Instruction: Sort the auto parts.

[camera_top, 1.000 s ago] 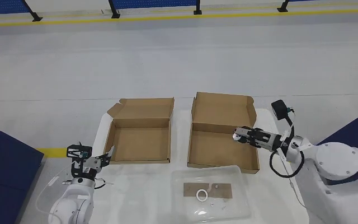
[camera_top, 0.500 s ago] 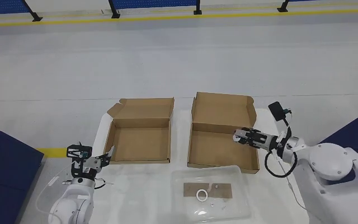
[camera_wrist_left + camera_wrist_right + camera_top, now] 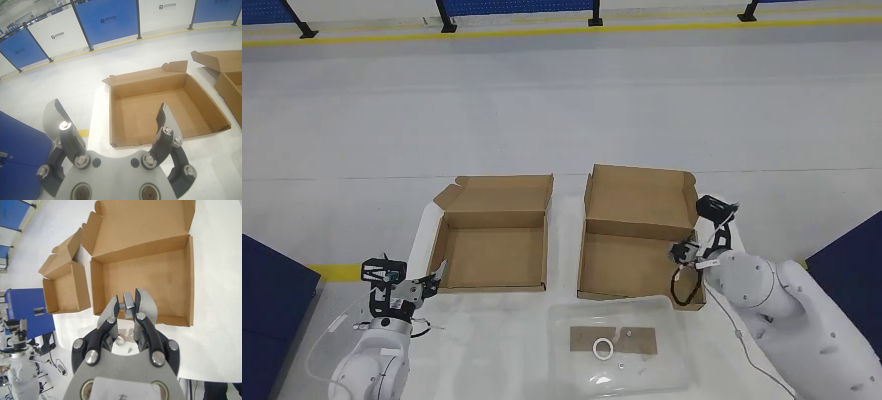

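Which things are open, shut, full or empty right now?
Left end effector: open, empty.
Right end effector: shut on metal part.
Left box: lid open, empty.
Right box: lid open, empty.
Clear tray: holds white ring and brown card.

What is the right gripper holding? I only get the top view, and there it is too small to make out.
Observer: Its wrist view shows the right gripper shut on a small square metal block with a round stud on one face.
Operator: How is it pinched?
Observer: One finger presses the block's flat face, and the other presses the tip of the stud.
Operator: And the left gripper, is there anything in it?
Observer: No. The left gripper is open with nothing between its fingers, and it faces the left cardboard box.
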Available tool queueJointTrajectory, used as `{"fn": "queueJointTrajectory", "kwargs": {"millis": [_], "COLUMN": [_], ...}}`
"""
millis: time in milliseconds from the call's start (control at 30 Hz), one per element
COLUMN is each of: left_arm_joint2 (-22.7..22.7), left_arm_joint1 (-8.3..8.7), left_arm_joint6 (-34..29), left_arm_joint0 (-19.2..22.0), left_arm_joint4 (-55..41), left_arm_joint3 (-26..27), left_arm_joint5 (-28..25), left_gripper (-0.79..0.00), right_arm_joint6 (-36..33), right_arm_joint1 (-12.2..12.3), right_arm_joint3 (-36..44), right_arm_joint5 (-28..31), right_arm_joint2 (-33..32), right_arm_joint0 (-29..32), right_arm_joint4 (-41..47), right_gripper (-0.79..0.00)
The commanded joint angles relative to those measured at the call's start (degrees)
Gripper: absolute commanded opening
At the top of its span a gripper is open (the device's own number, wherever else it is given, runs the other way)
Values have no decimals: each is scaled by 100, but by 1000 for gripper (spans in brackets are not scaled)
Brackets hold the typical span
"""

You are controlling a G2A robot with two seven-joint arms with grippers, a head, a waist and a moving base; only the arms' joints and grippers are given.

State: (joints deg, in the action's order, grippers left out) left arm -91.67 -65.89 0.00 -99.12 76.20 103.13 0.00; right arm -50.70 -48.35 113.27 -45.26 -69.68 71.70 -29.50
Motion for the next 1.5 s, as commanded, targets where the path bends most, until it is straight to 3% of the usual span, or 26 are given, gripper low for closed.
{"fn": "queueJointTrajectory", "kwargs": {"millis": [0, 233, 533, 833, 1133, 1467], "left_arm_joint2": [0, 0, 0, 0, 0, 0], "left_arm_joint1": [0, 0, 0, 0, 0, 0], "left_arm_joint6": [0, 0, 0, 0, 0, 0], "left_arm_joint0": [0, 0, 0, 0, 0, 0], "left_arm_joint4": [0, 0, 0, 0, 0, 0], "left_arm_joint3": [0, 0, 0, 0, 0, 0], "left_arm_joint5": [0, 0, 0, 0, 0, 0], "left_gripper": [0, 0, 0, 0, 0, 0], "right_arm_joint6": [-75, -167, 46, -41, -34, -26], "right_arm_joint1": [-38, -207, -206, -402, -699, -893], "right_arm_joint3": [-197, -760, -828, -1474, -2290, -2735], "right_arm_joint5": [-95, -135, -115, -678, -798, -805], "right_arm_joint2": [327, 1092, 1137, 1878, 2463, 2564], "right_arm_joint0": [-200, -747, -695, -1061, -1441, -1570], "right_arm_joint4": [-234, -616, -854, -1795, -1958, -1909], "right_gripper": [-785, -785, -785, -785, -785, -785]}}
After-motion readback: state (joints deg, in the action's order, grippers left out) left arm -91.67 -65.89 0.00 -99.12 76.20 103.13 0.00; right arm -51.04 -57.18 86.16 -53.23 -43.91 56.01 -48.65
